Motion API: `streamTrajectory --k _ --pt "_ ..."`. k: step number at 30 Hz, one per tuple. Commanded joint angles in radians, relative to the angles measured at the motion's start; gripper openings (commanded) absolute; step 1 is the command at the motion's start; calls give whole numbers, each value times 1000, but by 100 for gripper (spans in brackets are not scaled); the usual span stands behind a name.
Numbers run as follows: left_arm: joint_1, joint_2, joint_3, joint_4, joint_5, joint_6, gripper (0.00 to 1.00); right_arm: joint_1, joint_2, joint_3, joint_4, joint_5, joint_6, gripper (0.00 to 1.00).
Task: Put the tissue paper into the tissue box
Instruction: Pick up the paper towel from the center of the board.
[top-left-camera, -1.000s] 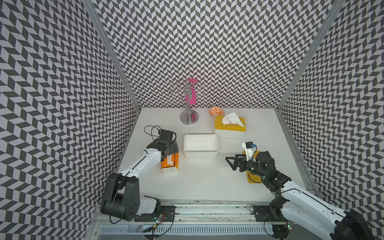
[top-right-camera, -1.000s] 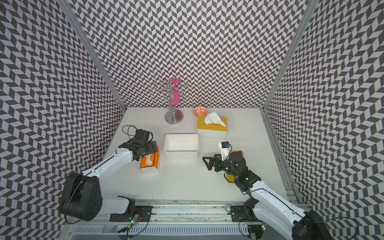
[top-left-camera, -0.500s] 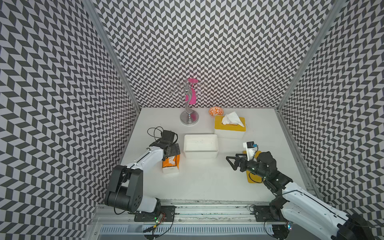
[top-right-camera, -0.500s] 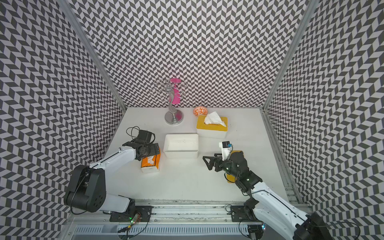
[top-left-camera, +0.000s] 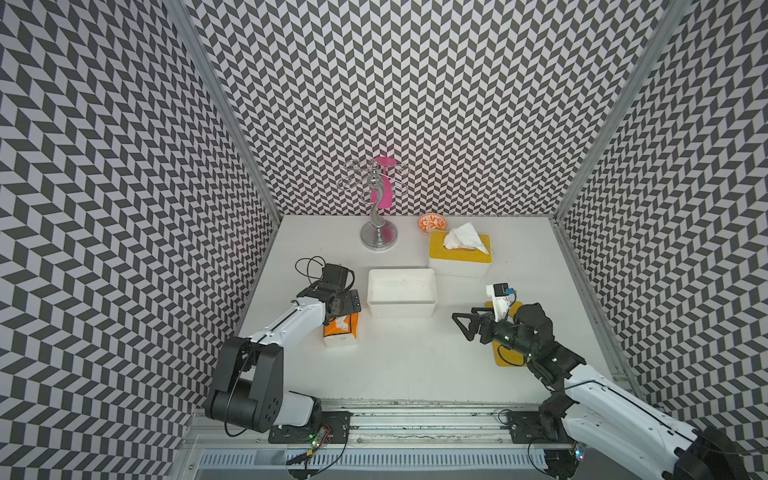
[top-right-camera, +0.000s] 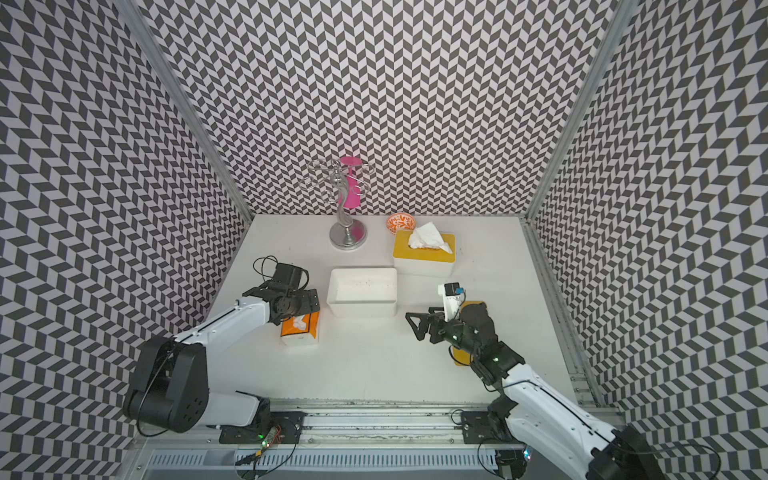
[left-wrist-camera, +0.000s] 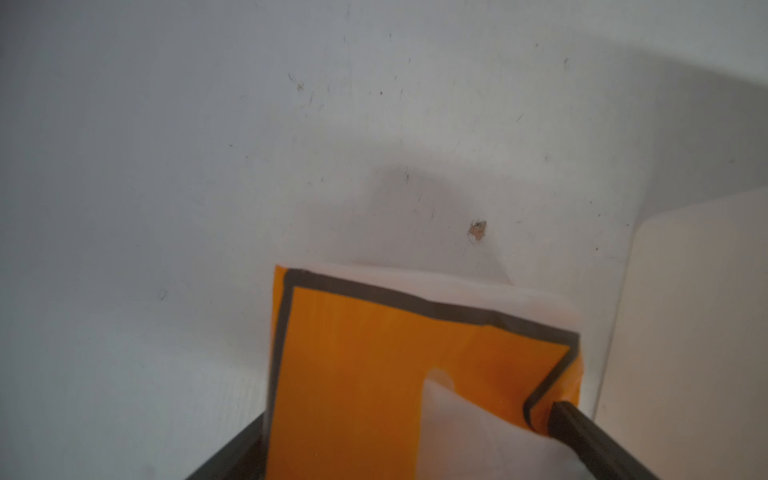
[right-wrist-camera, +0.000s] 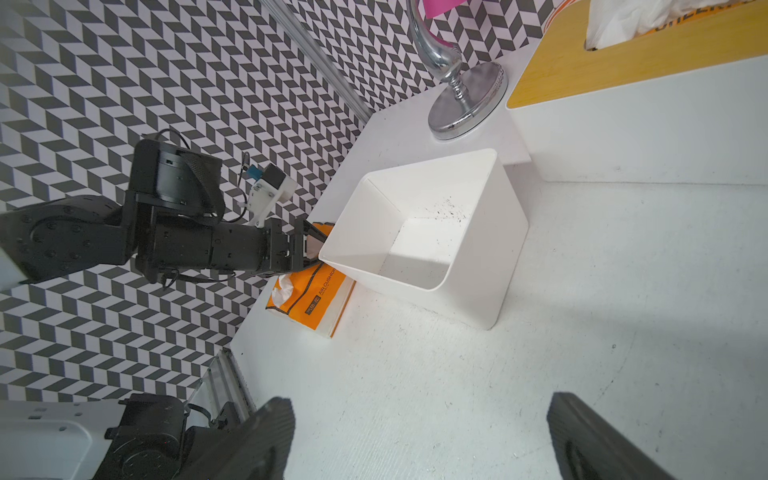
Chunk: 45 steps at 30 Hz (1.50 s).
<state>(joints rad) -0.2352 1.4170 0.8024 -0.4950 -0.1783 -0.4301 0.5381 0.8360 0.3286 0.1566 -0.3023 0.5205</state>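
The tissue paper is an orange pack (top-left-camera: 341, 332) (top-right-camera: 301, 330) lying flat on the table, with a white sheet poking from its slot. My left gripper (top-left-camera: 343, 315) (left-wrist-camera: 411, 432) is open and low over its far end. In the left wrist view the pack (left-wrist-camera: 353, 374) lies between the two dark fingers (left-wrist-camera: 582, 436). The tissue box (top-left-camera: 402, 305) (top-right-camera: 360, 307) is an open white tub just right of the pack, with nothing in it but dark specks. My right gripper (top-left-camera: 462, 326) (right-wrist-camera: 419, 415) hangs open above bare table, pointing at the tub (right-wrist-camera: 478, 291).
A flat yellow lid (top-left-camera: 506, 358) lies under my right arm. At the back stand a second white box with a yellow lid (top-left-camera: 459, 254) and tissue sticking out, a small orange bowl (top-left-camera: 432, 222) and a chrome stand (top-left-camera: 378, 237). Patterned walls close three sides.
My left gripper has slid a little toward the front and down over the orange pack, and its arm has folded back. The right arm has barely moved.
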Motion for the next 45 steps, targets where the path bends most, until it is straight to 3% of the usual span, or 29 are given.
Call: streamTrajectory --k 1,7,17,32,36,45 --pt "2 -9 7 -5 25 17 100 -4 -24 0 21 12 -2 100" --pt "2 17 8 -7 42 19 100 -4 -24 0 26 9 1 100" --pt "2 -8 -4 6 39 13 76 -4 -23 -11 29 9 -1 100" --pt "2 -187 9 61 56 33 57 -4 -32 -19 17 19 -10 100" --pt "2 -268 28 85 84 82 51 -3 -49 -14 4 26 -14 100" --pt "-20 -401 151 171 251 271 50 -4 -133 10 -69 77 -46 100"
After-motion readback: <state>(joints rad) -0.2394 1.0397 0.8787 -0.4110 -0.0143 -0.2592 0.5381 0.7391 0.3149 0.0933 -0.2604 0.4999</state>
